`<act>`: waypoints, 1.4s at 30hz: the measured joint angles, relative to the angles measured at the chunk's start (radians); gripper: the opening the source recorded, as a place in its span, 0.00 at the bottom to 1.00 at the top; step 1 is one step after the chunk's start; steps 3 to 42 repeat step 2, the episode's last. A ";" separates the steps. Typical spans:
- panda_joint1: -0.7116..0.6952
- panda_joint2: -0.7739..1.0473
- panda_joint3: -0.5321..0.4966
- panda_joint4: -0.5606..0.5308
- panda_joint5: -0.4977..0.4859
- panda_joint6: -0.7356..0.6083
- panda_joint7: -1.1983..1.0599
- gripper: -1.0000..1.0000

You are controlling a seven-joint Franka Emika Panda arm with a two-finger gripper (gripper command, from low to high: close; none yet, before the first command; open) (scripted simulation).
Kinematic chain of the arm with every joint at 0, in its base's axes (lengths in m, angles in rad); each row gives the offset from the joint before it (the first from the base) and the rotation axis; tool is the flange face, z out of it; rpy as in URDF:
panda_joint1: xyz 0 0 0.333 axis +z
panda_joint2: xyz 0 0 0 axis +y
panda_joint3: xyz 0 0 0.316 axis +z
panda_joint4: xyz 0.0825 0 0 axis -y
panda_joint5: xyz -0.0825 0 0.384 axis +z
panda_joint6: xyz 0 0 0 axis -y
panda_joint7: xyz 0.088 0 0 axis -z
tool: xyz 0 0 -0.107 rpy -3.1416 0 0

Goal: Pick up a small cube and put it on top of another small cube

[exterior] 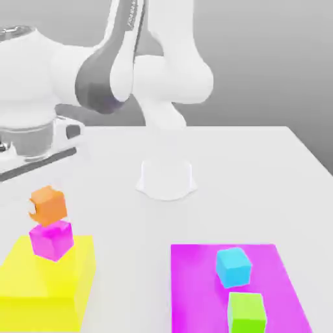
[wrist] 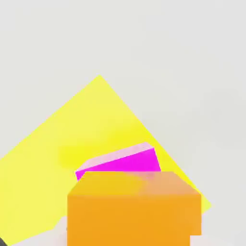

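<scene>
Orange cube (exterior: 48, 205) just above pink cube (exterior: 51, 239) | cyan cube (exterior: 233, 266), green cube (exterior: 247, 313) apart | gripper state unclear

A yellow block (exterior: 39, 286) sits on the white bench (exterior: 260, 169). Well apart, a flat magenta patch (exterior: 195, 286) carries a cyan cube (exterior: 233, 266) and a green cube (exterior: 247, 313).

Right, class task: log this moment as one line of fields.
stack: none yet, orange cube just above pink cube | base: yellow block | elsewhere: cyan cube, green cube on magenta patch
</scene>
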 joint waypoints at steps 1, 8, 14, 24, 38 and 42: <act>0.000 0.000 0.000 0.000 0.000 0.000 0.000 1.00; 0.000 0.000 0.000 0.000 0.000 0.000 0.000 1.00; 0.000 0.000 0.000 0.000 0.000 0.000 0.000 1.00; 0.000 0.000 0.000 0.000 0.000 0.000 0.000 1.00; 0.000 0.000 0.000 0.000 0.000 0.000 0.000 1.00; 0.000 0.000 0.000 0.000 0.000 0.000 0.000 1.00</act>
